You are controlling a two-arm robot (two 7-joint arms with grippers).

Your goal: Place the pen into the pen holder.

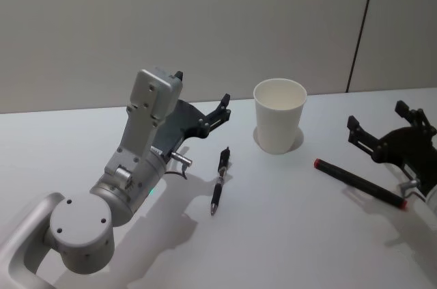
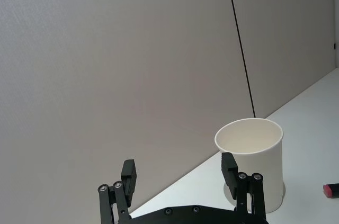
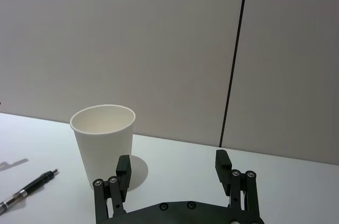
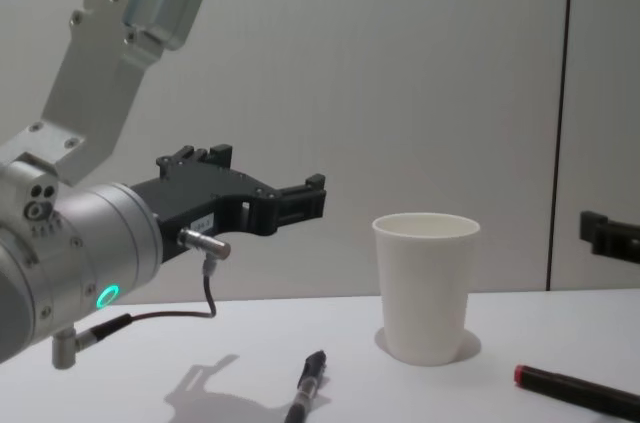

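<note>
- White paper cup, the pen holder [image 1: 280, 115], stands upright on the pale table [image 1: 287, 255], close to the wall.
- The black-and-silver pen [image 1: 219, 180] lies flat on the table, nearer the robot than the cup and to its left, not touching it.
- The left gripper [image 2: 179, 167] hovers above the table just left of the pen, jaws spread apart.
- The right gripper [image 3: 173, 160] hovers above the table at the right, jaws likewise spread, near a red-tipped black marker [image 1: 360, 184] lying flat.

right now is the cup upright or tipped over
Upright: the pen holder stands on its base on the table, open rim facing up.
</note>
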